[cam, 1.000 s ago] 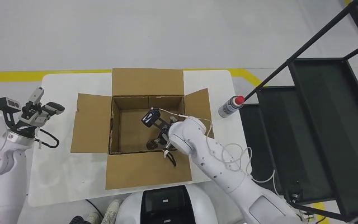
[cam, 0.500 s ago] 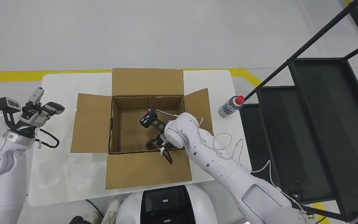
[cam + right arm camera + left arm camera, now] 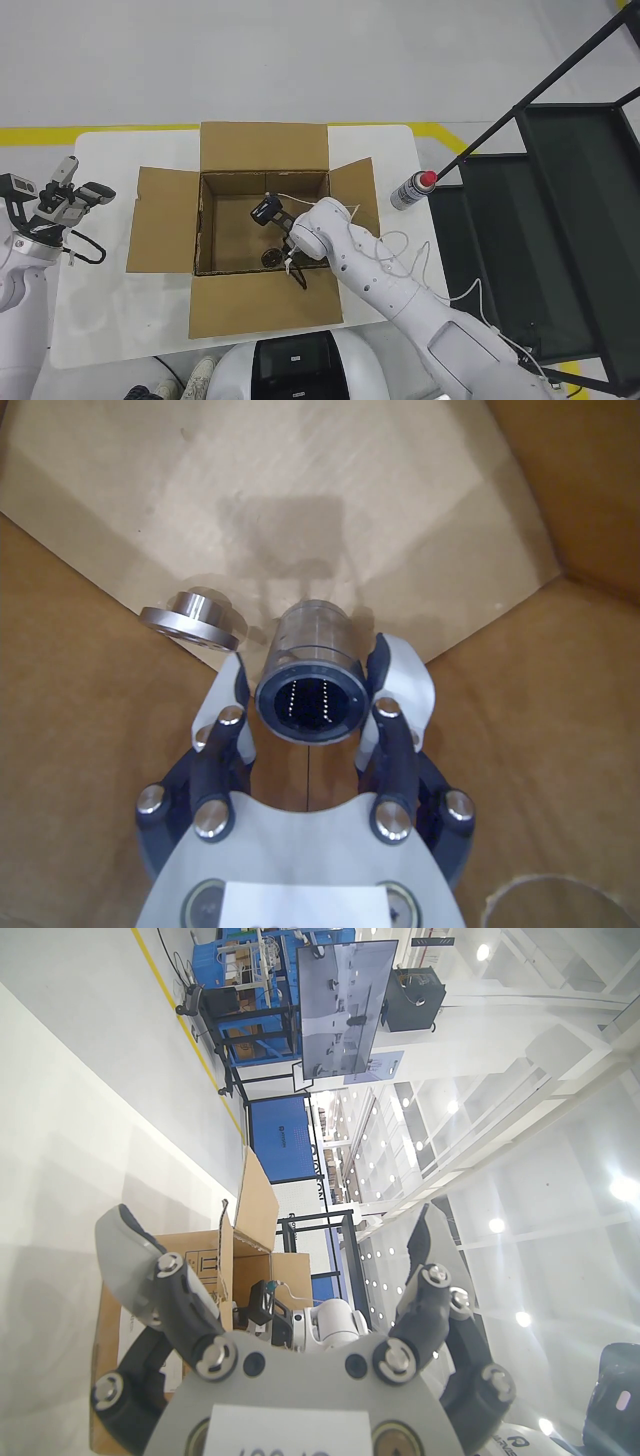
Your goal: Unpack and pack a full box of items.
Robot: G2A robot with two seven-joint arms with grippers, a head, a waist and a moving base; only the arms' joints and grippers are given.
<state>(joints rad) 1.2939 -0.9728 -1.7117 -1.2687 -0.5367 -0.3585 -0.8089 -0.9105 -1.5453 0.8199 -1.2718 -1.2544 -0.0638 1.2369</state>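
The right pincer (image 3: 310, 656) is closing on a linear bearing (image 3: 311, 635) low inside the cardboard box (image 3: 165, 220). The left pincer (image 3: 272, 1228), spread apart, hangs at the worktop's (image 3: 110, 300) left. Unpacking, I judge; next, a straight lift clear of walls.

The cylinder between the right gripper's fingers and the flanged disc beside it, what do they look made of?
The cylinder looks like steel: brushed grey sheen, with a dark, possibly plastic end ring and rows of bright balls inside. The flanged disc looks like polished metal: bright highlights on its rim.
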